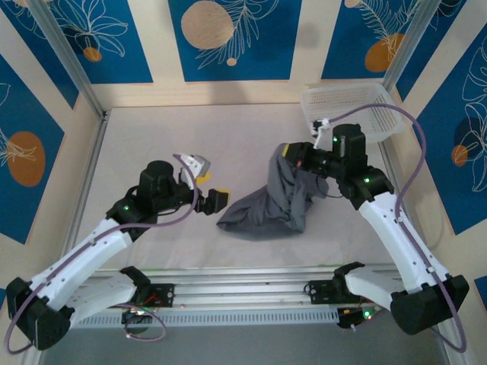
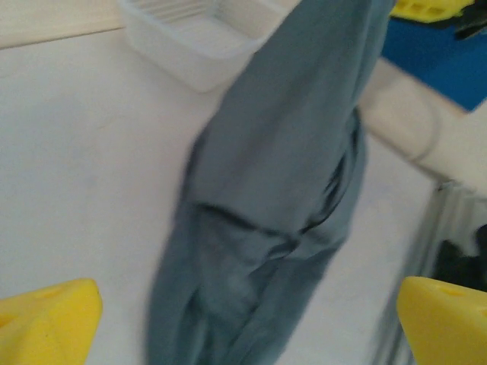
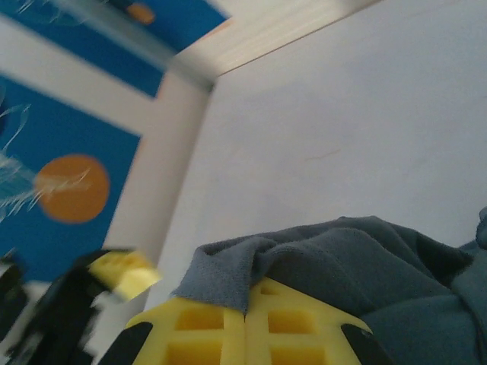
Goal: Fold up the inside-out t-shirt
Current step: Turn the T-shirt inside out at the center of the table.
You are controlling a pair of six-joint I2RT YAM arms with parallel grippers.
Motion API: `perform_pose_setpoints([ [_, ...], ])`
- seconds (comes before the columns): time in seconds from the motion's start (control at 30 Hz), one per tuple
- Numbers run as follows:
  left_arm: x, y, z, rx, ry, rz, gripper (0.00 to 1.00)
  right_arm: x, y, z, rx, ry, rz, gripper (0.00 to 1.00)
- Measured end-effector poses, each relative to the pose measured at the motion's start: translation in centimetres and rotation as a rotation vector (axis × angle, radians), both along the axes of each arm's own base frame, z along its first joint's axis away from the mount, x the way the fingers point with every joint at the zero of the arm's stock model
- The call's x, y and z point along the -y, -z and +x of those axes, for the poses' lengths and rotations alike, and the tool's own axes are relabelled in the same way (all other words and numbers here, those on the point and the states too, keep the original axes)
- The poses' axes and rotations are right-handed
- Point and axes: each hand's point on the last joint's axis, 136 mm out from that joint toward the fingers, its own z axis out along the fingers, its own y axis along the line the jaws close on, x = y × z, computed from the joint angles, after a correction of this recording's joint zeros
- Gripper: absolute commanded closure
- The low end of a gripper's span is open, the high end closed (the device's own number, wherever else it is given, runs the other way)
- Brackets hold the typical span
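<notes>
The dark grey t-shirt (image 1: 266,201) hangs bunched from my right gripper (image 1: 293,156), its lower end resting on the table in a heap. In the right wrist view the yellow fingers (image 3: 205,334) are pressed together, and a fold of the shirt (image 3: 342,258) is pinched at their seam. My left gripper (image 1: 211,188) hovers just left of the heap, open and holding nothing. In the left wrist view its yellow fingertips (image 2: 46,319) sit far apart at the bottom corners, with the hanging shirt (image 2: 274,190) ahead of them.
A white mesh basket (image 1: 354,110) stands at the back right corner, also seen behind the shirt as the basket (image 2: 198,38) in the left wrist view. Walls enclose the pale table (image 1: 152,137). A metal rail (image 1: 243,285) runs along the near edge.
</notes>
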Motion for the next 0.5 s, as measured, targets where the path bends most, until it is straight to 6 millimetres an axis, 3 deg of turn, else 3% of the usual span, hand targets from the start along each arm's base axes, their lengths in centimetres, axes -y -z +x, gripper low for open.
perform_pose_setpoints([
  [0.17, 5.1, -1.5, 0.3, -0.035, 0.149, -0.056, 0.04, -5.3, -0.8, -2.7, 0.028, -0.174, -0.014, 1.00],
  [0.2, 6.0, -1.4, 0.6, -0.034, 0.161, -0.061, 0.13, -6.1, -0.6, -3.0, 0.024, -0.195, -0.020, 1.00],
  [0.23, 6.7, -1.1, 1.0, -0.039, 0.164, -0.062, 0.33, -6.9, -0.3, -3.3, 0.020, -0.216, -0.026, 1.00],
  [0.27, 7.1, -0.5, 1.5, -0.055, 0.154, -0.062, 0.62, -7.4, 0.1, -3.5, 0.013, -0.231, -0.033, 1.00],
  [0.3, 7.5, 0.1, 2.0, -0.070, 0.144, -0.058, 1.00, -7.9, 0.5, -3.6, 0.006, -0.241, -0.042, 1.00],
  [0.37, 7.8, 1.3, 2.9, -0.096, 0.115, -0.048, 1.00, -8.3, 1.2, -3.6, -0.007, -0.242, -0.060, 0.96],
  [0.5, 7.5, 1.6, 3.6, -0.100, 0.068, -0.047, 1.00, -6.9, 2.9, -2.9, -0.007, -0.165, -0.123, 0.63],
])
